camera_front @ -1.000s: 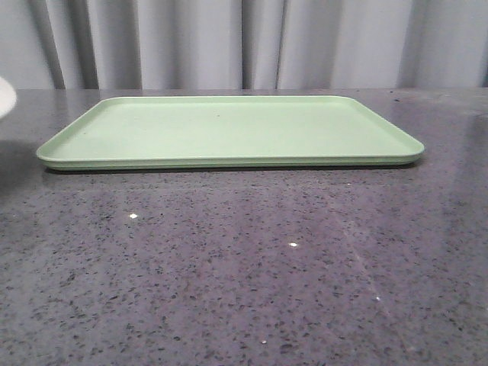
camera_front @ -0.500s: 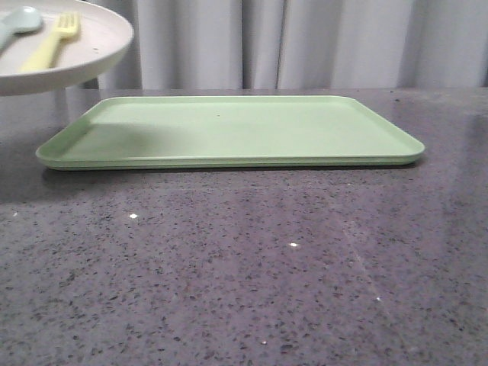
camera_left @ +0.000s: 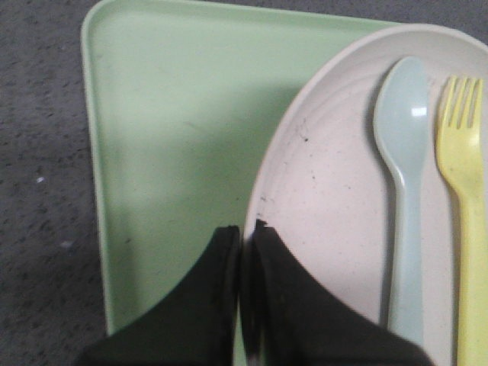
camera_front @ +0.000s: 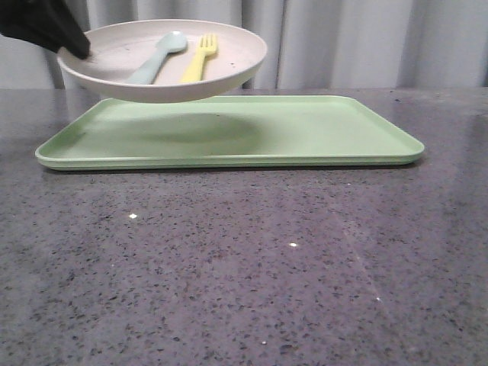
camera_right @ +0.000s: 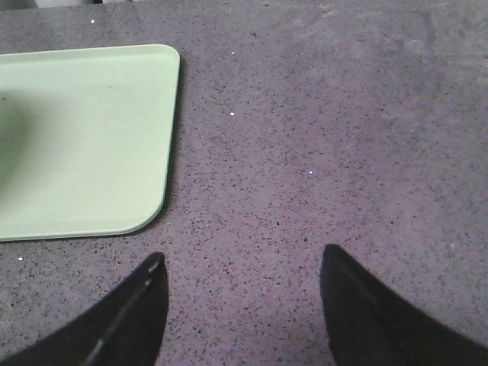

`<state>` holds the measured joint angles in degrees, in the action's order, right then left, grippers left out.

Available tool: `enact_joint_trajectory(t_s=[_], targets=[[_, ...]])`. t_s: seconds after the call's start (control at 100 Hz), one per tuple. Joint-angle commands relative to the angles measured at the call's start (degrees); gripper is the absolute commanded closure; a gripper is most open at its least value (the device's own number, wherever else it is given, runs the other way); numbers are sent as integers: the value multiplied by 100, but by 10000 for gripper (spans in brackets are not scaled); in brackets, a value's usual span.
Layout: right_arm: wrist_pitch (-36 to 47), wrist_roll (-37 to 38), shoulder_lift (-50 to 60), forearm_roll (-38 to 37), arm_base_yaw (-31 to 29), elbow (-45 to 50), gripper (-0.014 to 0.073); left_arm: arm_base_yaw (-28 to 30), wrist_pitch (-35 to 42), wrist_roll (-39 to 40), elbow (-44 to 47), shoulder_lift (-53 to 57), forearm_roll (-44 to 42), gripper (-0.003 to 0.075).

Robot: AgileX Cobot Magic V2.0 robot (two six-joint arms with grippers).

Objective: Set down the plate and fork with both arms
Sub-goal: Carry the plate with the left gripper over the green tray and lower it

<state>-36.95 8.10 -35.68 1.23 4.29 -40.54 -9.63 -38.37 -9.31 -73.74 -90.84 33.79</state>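
Front view: the plate (camera_front: pixel 164 65), cream outside and pale pink inside, hangs in the upper left of the frame, clear of the surface, above the left part of the light-green tray (camera_front: pixel 328 141). Its shadow lies on the tray below it. The left gripper (camera_front: pixel 76 47), black, enters from the top left corner and meets the plate's left rim. Inside the plate lie the fork (camera_front: pixel 200 57), yellow, and to its left a light blue spoon (camera_front: pixel 156 59), side by side, both with heads toward the far rim. The tray sits flat on a dark speckled table (camera_front: pixel 244 267); grey curtains (camera_front: pixel 343 42) hang behind.

Left wrist view: the two black fingers (camera_left: pixel 206 305) are pressed together on the plate's rim, one outside and one inside the edge, so the jaws are clamped on the plate (camera_left: pixel 335 191). Spoon (camera_left: pixel 402 183) and fork (camera_left: pixel 465 191) lie parallel at the right of the frame, just beside each other; whether they touch cannot be told. The tray's corner (camera_left: pixel 168 137) shows beneath, at the left.

Right wrist view: the right gripper (camera_right: pixel 242 297) is at the bottom of the frame, its jaws wide apart and holding nothing, over bare table (camera_right: pixel 328 137). One end of the tray (camera_right: pixel 84 145), with two rounded corners, fills the upper left side.
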Motion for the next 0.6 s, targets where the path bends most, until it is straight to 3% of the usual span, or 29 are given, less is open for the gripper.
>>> enact_joint_trajectory(t_s=[0.0, 0.24, 0.59], targets=[[353, -54, -41, -26, -3, -218, 144, -181, 341, 207, -463, -30, 279, 741], [353, -54, -41, -26, -3, -218, 144, -486, 542, 370, -687, -530, 320, 741], [351, -54, -41, -21, -3, -218, 144, -484, 937, 511, -652, -749, 333, 741]])
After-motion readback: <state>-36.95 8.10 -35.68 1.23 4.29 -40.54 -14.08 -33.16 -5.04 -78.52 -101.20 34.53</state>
